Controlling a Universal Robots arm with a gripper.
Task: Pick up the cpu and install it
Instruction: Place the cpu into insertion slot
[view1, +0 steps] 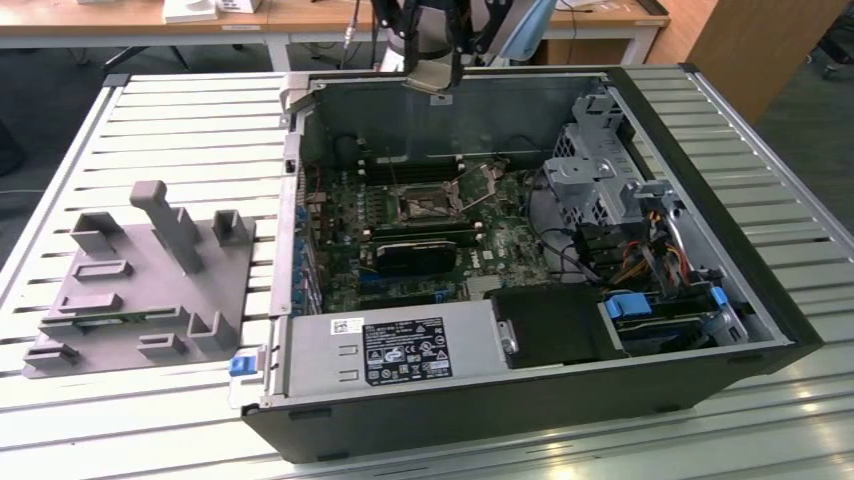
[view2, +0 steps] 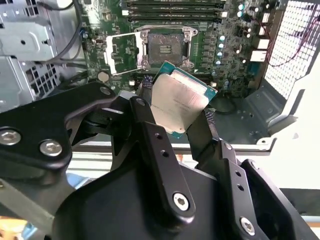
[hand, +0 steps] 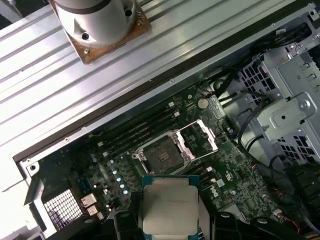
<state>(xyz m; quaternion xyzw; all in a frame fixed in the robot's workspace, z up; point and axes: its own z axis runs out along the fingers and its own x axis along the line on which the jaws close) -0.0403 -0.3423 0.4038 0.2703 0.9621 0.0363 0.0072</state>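
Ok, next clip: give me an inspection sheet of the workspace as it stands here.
Surface: slatted metal table, with an open computer case lying on it.
Job's things: cpu held above the motherboard; socket empty, its frame flipped open.
Clutter: grey tray on the table, at the exterior view's left.
Grippers: hand shut on the cpu.
Cables: wires bundled by the drive cage.
Surroundings: wooden desks behind the table.

Free air lies between the hand holding the cpu and the open socket, whose metal frame stands lifted at one side. The drive cage and loose cables crowd the space just beyond that frame
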